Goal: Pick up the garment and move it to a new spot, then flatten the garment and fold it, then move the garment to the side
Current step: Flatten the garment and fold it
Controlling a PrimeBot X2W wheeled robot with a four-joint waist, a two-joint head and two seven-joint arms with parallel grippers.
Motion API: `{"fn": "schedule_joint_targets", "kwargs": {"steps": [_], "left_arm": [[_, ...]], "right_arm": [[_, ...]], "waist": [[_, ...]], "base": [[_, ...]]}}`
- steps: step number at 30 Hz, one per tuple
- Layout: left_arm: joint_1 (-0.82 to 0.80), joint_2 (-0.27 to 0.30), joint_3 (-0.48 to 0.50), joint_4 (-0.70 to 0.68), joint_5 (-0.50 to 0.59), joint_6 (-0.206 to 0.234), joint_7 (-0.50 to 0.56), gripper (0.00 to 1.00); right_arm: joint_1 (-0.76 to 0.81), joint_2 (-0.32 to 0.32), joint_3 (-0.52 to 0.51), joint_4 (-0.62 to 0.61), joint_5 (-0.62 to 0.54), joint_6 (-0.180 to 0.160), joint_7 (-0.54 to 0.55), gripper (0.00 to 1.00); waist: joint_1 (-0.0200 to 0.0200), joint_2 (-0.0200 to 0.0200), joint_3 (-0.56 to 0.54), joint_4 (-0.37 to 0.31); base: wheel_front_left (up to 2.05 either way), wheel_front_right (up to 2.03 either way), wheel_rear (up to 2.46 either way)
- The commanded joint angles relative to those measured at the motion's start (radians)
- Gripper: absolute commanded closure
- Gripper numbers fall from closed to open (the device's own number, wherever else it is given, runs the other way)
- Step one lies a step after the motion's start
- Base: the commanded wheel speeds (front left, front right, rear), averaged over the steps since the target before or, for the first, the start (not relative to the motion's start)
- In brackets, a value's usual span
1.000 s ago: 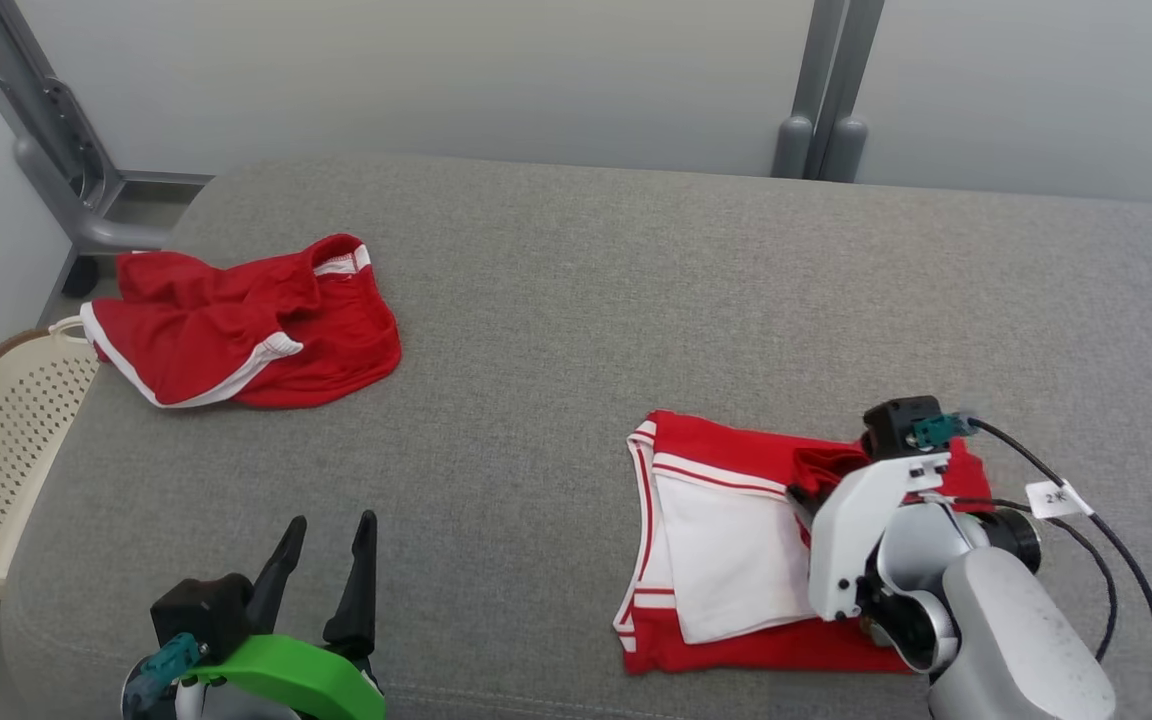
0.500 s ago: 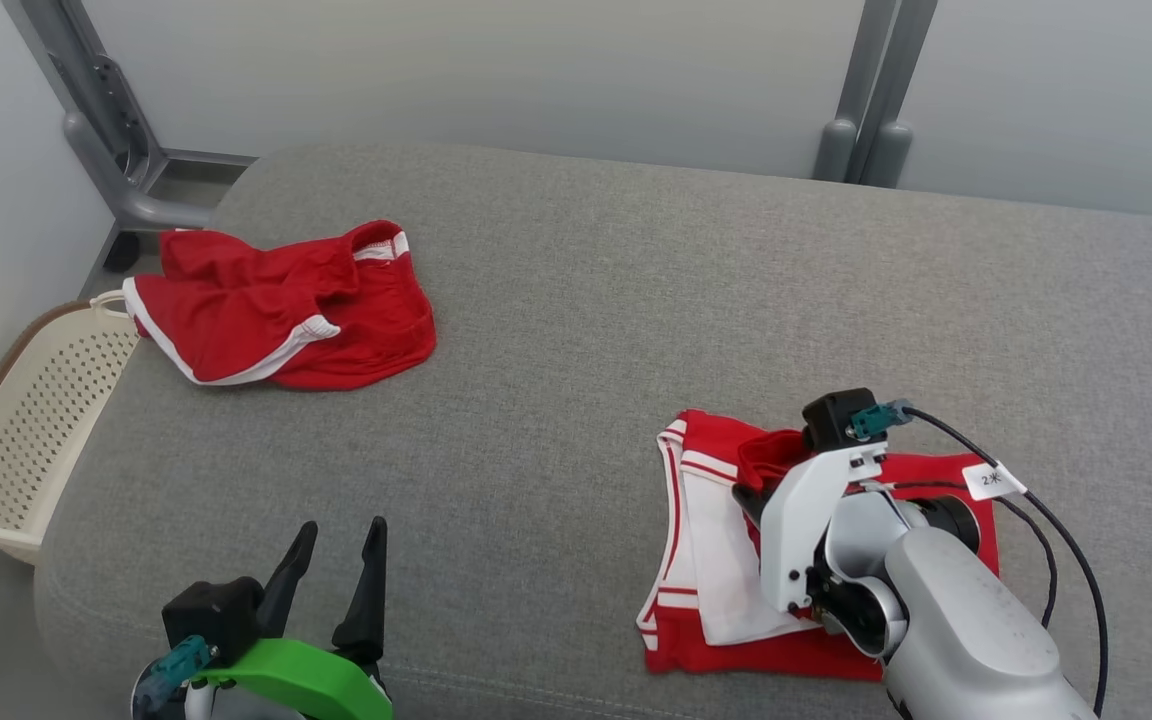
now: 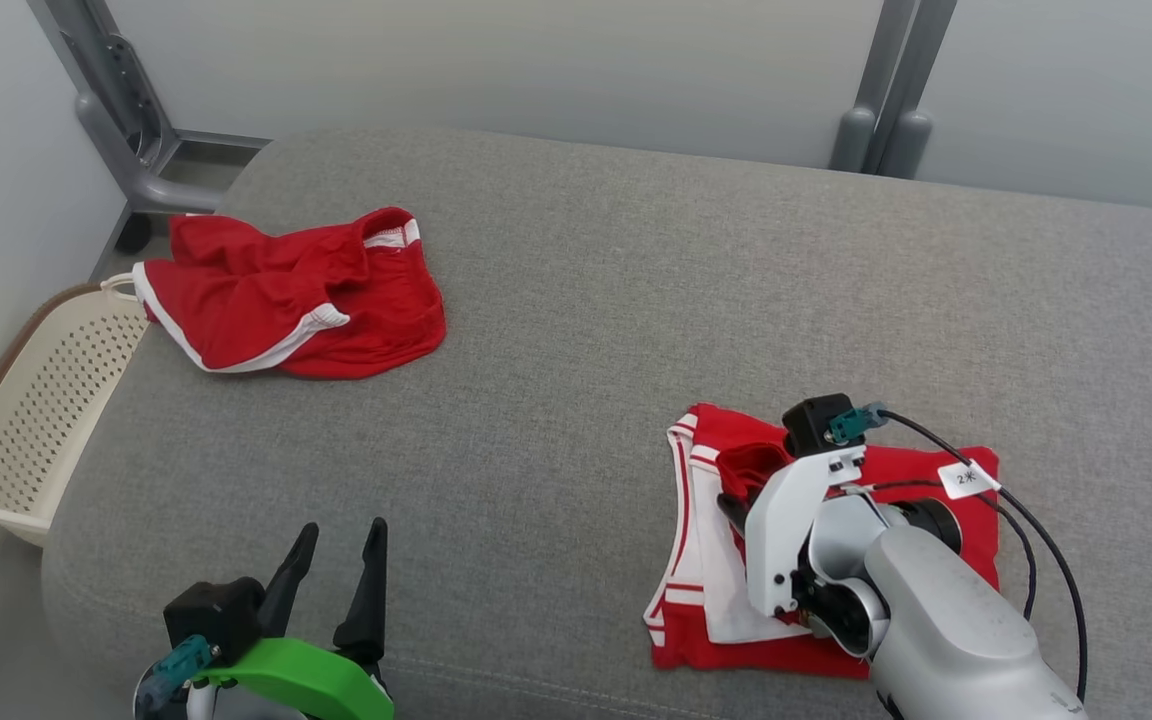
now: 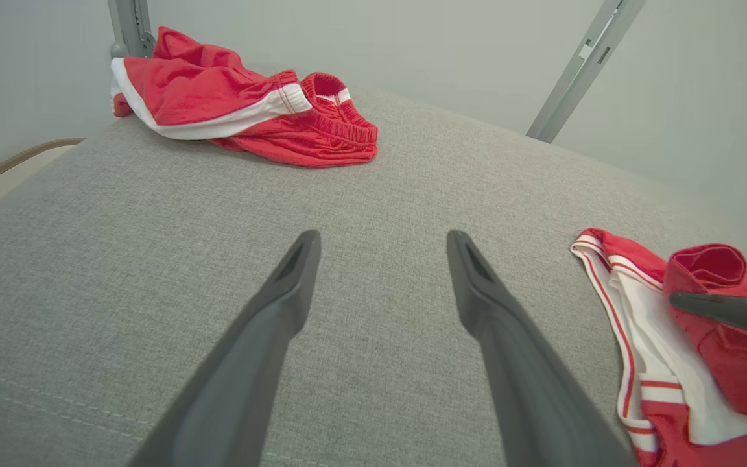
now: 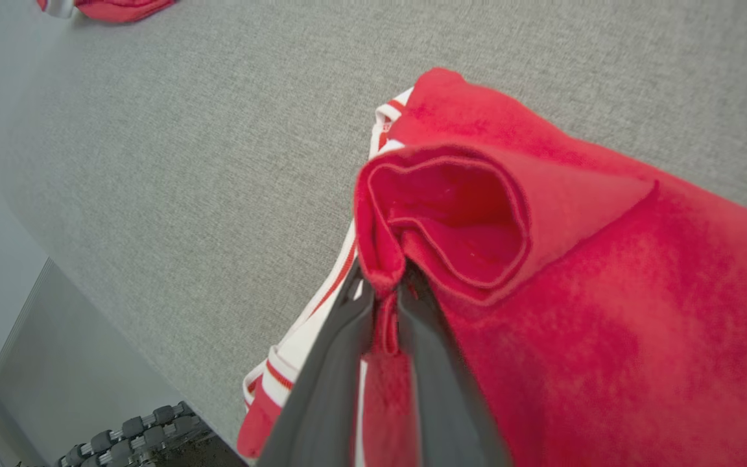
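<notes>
In the head view, a folded red-and-white jersey (image 3: 706, 545) was seen lying on the grey cushion (image 3: 636, 300), near its front edge on the robot's right. The right gripper (image 3: 736, 505) was set down over the jersey's middle, and a raised fold of red cloth was gathered at its fingers. The left gripper (image 3: 341, 530) was held low at the front left, above bare cushion, with its fingers spread wide and nothing between them. A pair of crumpled red shorts (image 3: 296, 295) with white trim was seen at the far left of the cushion, well apart from the jersey. A cream basket (image 3: 36, 410) with a perforated wall stood beside the cushion's left end, and grey posts (image 3: 881, 110) rose behind it.

In the left wrist view, the left gripper (image 4: 380, 237) was shown wide open over the cushion. The shorts (image 4: 231, 104) lay ahead of it, and the jersey (image 4: 646, 337) lay to one side, with one finger (image 4: 730, 310) of the right gripper laid across its red fold.

In the right wrist view, the right gripper (image 5: 383, 285) was shown nearly closed, with a rolled edge of the jersey (image 5: 574, 324) pinched between its fingertips and lifted off the cushion (image 5: 185, 162).
</notes>
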Motion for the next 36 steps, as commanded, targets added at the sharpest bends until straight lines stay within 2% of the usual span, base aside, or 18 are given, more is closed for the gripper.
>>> {"fn": "schedule_joint_targets", "kwargs": {"steps": [1, 8, 13, 16, 22, 23, 25, 26, 29, 36], "left_arm": [[-0.016, 0.001, 0.004, 0.000, 0.000, -0.002, -0.006, 0.00], [-0.016, 0.001, 0.010, 0.009, -0.002, -0.006, -0.009, 0.00], [-0.007, 0.004, 0.013, 0.012, -0.004, -0.004, -0.010, 0.00], [-0.003, 0.005, 0.013, 0.009, -0.003, -0.002, -0.010, 0.00], [0.013, 0.009, 0.010, 0.003, -0.003, 0.006, -0.011, 0.00], [0.015, 0.009, 0.009, 0.002, -0.003, 0.007, -0.011, 0.00], [0.017, 0.011, 0.009, -0.001, -0.006, 0.006, -0.011, 0.00], [0.018, 0.011, 0.009, -0.002, -0.007, 0.006, -0.011, 0.00], [0.021, 0.006, 0.006, -0.004, -0.008, 0.008, -0.011, 0.00], [0.009, 0.002, 0.014, -0.008, -0.011, 0.009, -0.014, 0.00]], "right_arm": [[-0.016, -0.003, 0.000, 0.004, 0.000, 0.000, -0.007, 0.00], [-0.028, -0.004, 0.024, -0.026, 0.089, 0.000, -0.031, 0.00], [-0.039, -0.003, -0.015, -0.049, 0.068, 0.000, -0.064, 0.00], [-0.031, -0.003, -0.067, -0.065, 0.020, 0.000, -0.091, 0.00], [0.044, -0.003, -0.209, -0.096, -0.183, 0.000, -0.126, 0.00], [0.063, -0.002, -0.231, -0.107, -0.221, 0.000, -0.132, 0.35], [0.108, -0.003, -0.268, -0.129, -0.295, 0.000, -0.137, 0.97], [0.132, -0.003, -0.279, -0.142, -0.332, 0.000, -0.139, 1.00], [0.197, -0.003, -0.290, -0.182, -0.401, 0.000, -0.150, 1.00], [0.273, -0.003, -0.244, -0.245, -0.406, 0.000, -0.167, 1.00]], "waist": [[0.0000, 0.0000, 0.001, -0.002], [0.0000, 0.0000, -0.006, -0.023], [0.0000, 0.0000, -0.021, -0.040], [0.0000, 0.0000, -0.030, -0.046], [0.0000, 0.0000, -0.047, -0.051], [0.0000, 0.0000, -0.049, -0.050], [0.0000, 0.0000, -0.051, -0.049], [0.0000, 0.0000, -0.050, -0.048], [0.0000, 0.0000, -0.046, -0.045], [0.0000, 0.0000, -0.022, -0.046]], "base": [[0.00, 0.00, 0.00], [0.00, 0.00, 0.00], [0.00, 0.00, 0.00], [0.00, 0.00, 0.00], [0.00, 0.00, 0.00], [0.00, 0.00, 0.00], [0.00, 0.00, 0.00], [0.00, 0.00, 0.00], [0.00, 0.00, 0.00], [0.00, 0.00, 0.00]]}}
